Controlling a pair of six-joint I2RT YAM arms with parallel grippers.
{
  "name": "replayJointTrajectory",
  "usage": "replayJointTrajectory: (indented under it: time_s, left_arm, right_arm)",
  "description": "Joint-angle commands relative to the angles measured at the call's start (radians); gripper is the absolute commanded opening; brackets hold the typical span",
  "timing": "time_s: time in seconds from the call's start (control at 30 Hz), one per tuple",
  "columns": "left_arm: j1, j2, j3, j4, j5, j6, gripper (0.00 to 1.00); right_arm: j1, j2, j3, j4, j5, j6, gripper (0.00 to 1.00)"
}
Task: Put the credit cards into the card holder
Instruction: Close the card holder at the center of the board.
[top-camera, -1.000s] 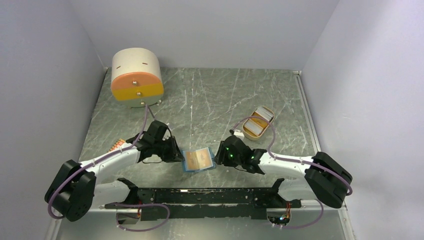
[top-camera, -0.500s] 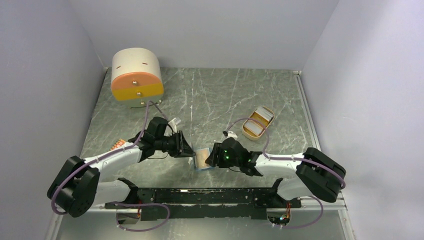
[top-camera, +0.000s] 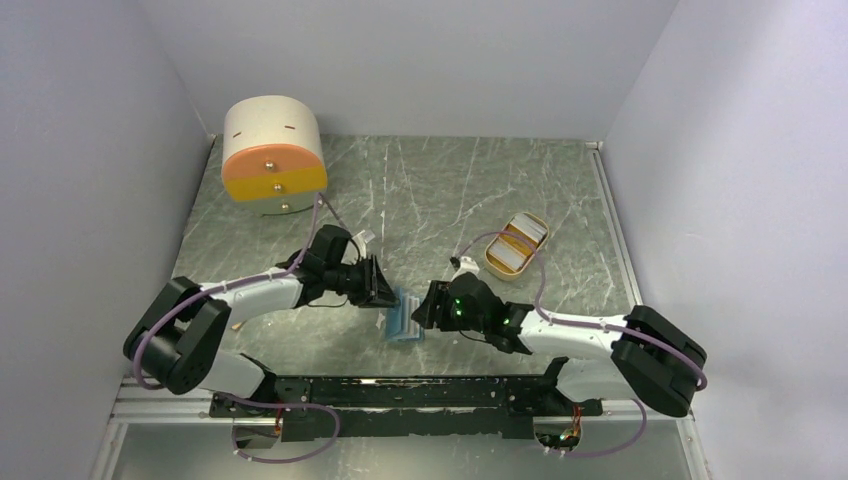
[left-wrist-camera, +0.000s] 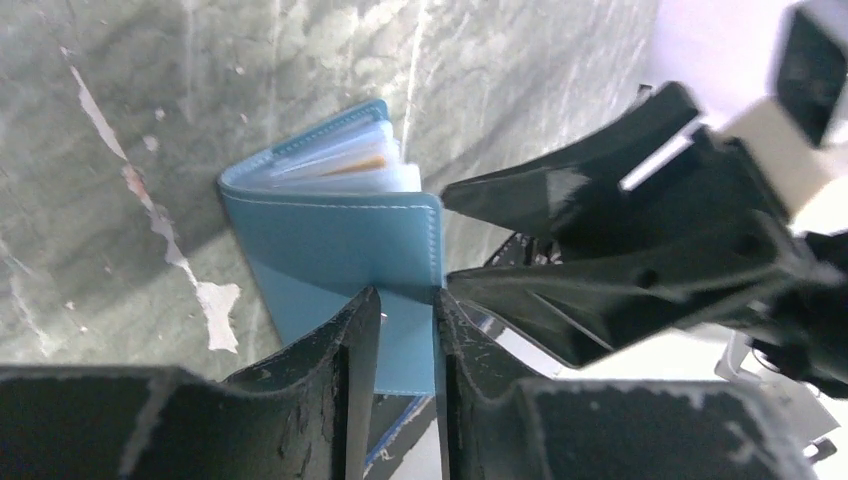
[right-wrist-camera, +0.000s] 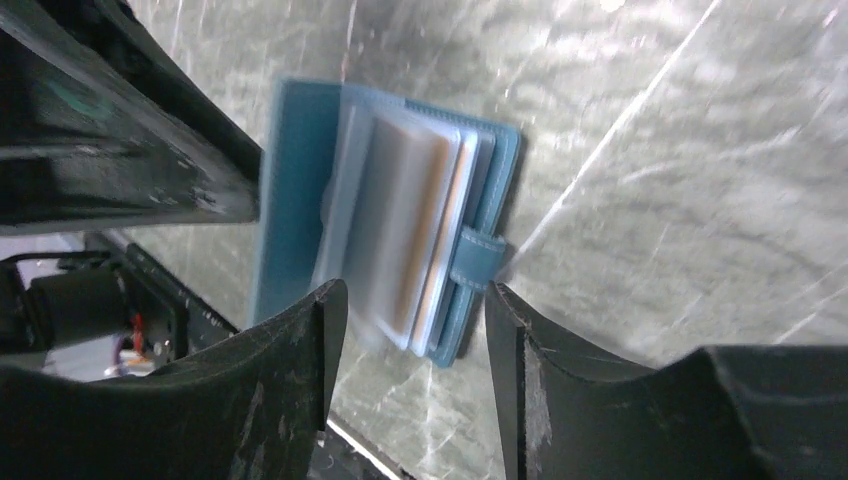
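The blue card holder (top-camera: 404, 320) stands half folded on the table between my two grippers. Its outer cover (left-wrist-camera: 340, 245) faces the left wrist camera. An orange-edged credit card (left-wrist-camera: 365, 163) shows among the clear sleeves inside. My left gripper (left-wrist-camera: 405, 300) has its jaws slightly open, tips against the cover's near edge, pinching nothing. In the right wrist view the sleeves (right-wrist-camera: 400, 225) and snap tab (right-wrist-camera: 475, 255) sit just ahead of my open right gripper (right-wrist-camera: 415, 300), which holds nothing. From above, the left gripper (top-camera: 388, 292) and right gripper (top-camera: 422, 308) flank the holder. More whitish cards (top-camera: 512, 255) lie in a tray.
An oval tan tray (top-camera: 541, 226) sits at the right middle of the table. A round cream drawer box with an orange front (top-camera: 272, 150) stands at the back left. A black rail (top-camera: 400, 395) runs along the near edge. Grey walls close in on three sides.
The card holder lay open and flat with an orange face up; it is now folded partway. My left gripper moved right against it and opened slightly. The right gripper shifted left and widened.
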Motion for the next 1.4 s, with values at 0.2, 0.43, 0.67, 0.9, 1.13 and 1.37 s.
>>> replayJointTrajectory:
  time_s: [0.2,0.43,0.67,0.9,1.13,1.37]
  left_arm:
    - [-0.048,0.104,0.086,-0.11,-0.095,0.053,0.24]
    - [-0.045,0.207,0.129,-0.148,-0.105,0.064,0.23]
    - [-0.019,0.168,0.104,-0.152,-0.108,0.043,0.28]
    - [0.083,-0.103,-0.005,-0.2,-0.143,0.034,0.41]
    - [0.09,-0.16,-0.096,-0.229,-0.163,0.034,0.33]
    - [0.103,-0.143,-0.095,-0.308,-0.269,0.048,0.33]
  right_arm:
    - [-0.008,0.043,0.216,-0.407,0.185,-0.261,0.48]
    - [-0.006,0.028,0.313,-0.426,0.092,-0.579,0.49]
    - [-0.021,0.205,0.516,-0.624,0.06,-0.809,0.51]
    - [-0.023,0.205,0.391,-0.355,-0.021,-0.426,0.42]
    - [0.058,0.264,0.327,-0.189,0.005,-0.229,0.4]
    - [0.127,0.355,0.38,-0.098,0.044,-0.108,0.37]
